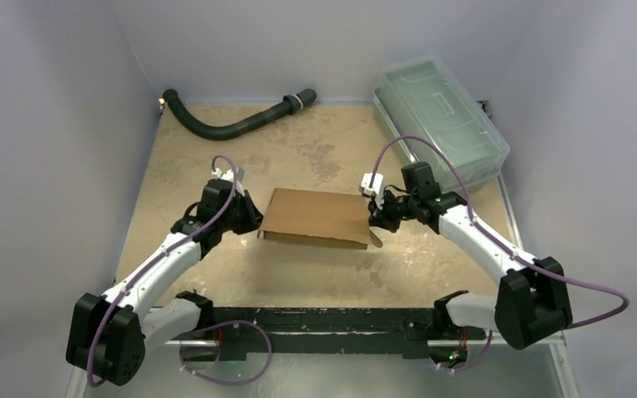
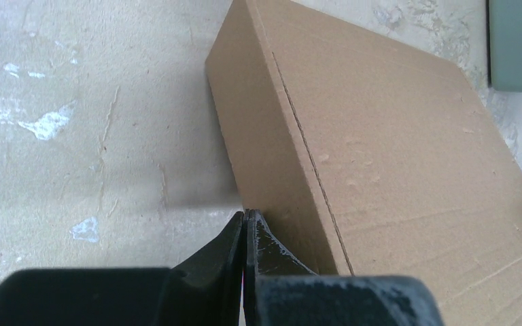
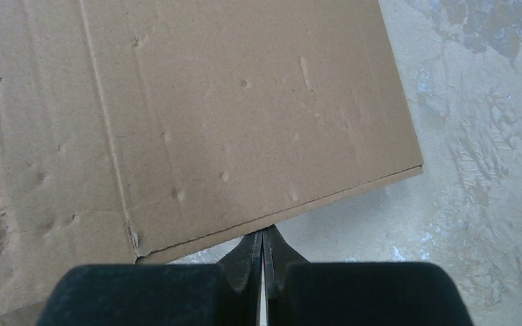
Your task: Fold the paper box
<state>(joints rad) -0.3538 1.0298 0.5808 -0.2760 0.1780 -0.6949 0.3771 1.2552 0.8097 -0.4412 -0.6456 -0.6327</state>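
The box is held above the centre of the worn tan tabletop (image 1: pixel 315 278), lid down, with the left gripper (image 2: pixel 245 217) at its 9 o'clock and the right gripper (image 3: pixel 264 234) at 3 o'clock, both with fingers together and tips at its edges, seemingly bracing it between them.

- paper box (image 1: pixel 315 217) centre frame, held above table (image 1: pixel 299 282)
- left gripper (image 1: pixel 255 219) at its left edge, right gripper (image 1: pixel 375 219) at its right edge
- lidded plastic bin (image 1: pixel 440 116) upper right, behind box
- hose (image 1: pixel 232 123) upper left, along table's far edge
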